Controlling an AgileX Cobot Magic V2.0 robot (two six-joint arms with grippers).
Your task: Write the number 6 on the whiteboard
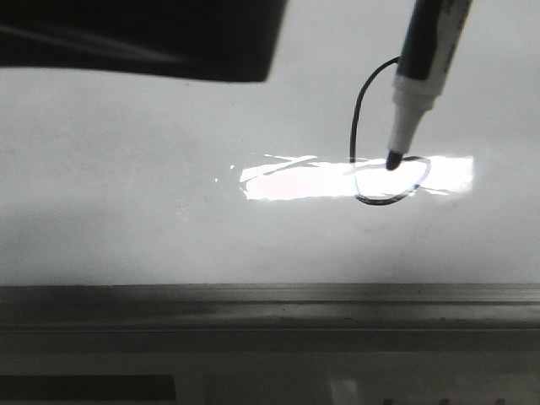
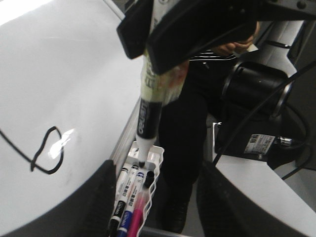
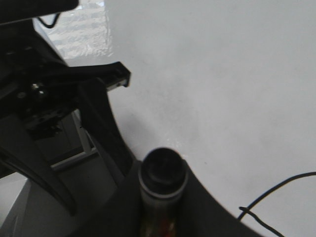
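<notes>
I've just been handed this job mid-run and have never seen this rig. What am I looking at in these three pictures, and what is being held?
It is a two-armed robot writing on a whiteboard. The front view looks forward over the board: a marker pen comes down from the top, its black tip held clear of the board, in front of the loop of a hand-drawn number 6. A bright glare patch lies across that loop.

The left wrist view comes from the camera on the left arm. It shows the right gripper clamped on the marker, the 6 on the board, and a white tray of spare markers beside the board's edge.

The right wrist view looks down along the held marker's barrel, with part of the line at the corner.

The left gripper's jaws are open and empty.
</notes>
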